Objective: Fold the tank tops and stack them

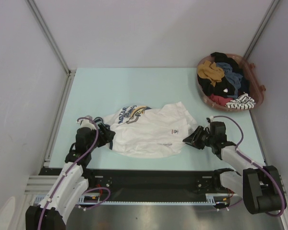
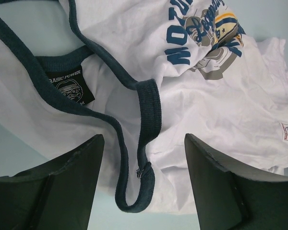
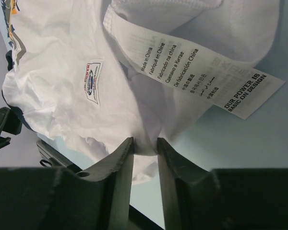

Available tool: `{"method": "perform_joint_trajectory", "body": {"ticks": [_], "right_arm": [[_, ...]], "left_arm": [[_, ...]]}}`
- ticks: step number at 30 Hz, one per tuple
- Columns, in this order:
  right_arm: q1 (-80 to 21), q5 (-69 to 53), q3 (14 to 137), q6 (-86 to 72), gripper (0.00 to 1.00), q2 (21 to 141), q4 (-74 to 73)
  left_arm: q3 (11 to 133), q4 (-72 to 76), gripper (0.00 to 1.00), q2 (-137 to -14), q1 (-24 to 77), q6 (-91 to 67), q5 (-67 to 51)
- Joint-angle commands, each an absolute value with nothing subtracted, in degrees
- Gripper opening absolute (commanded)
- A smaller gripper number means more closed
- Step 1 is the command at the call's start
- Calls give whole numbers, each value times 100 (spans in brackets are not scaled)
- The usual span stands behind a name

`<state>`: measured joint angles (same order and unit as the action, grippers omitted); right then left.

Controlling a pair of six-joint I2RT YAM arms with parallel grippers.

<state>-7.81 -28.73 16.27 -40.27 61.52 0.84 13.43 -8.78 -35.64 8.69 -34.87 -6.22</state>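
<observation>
One top laid out: a white tank top (image 1: 151, 129), crumpled on the pale green surface (image 1: 134, 86), straps to the left, hem to the right.
Far left: the left jaws stand wide apart at the strap end, gripping nothing.
Trim: dark navy binding (image 2: 149, 110) round the straps and neck; a black neck label (image 2: 71, 88) sits inside.
Chest: blue lettering with a yellow-and-grey print (image 2: 206, 38), wrinkled.
Hem: a small woven patch (image 3: 92, 79) and a long white care tag (image 3: 192, 67), turned out.
Right: the right jaws are nearly closed, pinching a fold of the white hem.
Far right: a basket (image 1: 260, 91) of jumbled clothes, well apart from the top.
</observation>
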Motion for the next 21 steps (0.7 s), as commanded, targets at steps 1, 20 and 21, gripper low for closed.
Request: {"method": "perform_joint_trajectory", "body": {"ticks": [1, 20, 21], "right_arm": [[-826, -2813, 1635, -4052, 29, 5951, 70], [-817, -2786, 1960, -3999, 0, 6012, 26], [-817, -2786, 1960, -4008, 0, 6020, 52]], "left_arm": [[1582, -756, 74, -3577, 835, -3366, -606], [1582, -659, 70, -4087, 835, -3261, -817], [1565, -668, 70, -4017, 835, -3269, -843]]}}
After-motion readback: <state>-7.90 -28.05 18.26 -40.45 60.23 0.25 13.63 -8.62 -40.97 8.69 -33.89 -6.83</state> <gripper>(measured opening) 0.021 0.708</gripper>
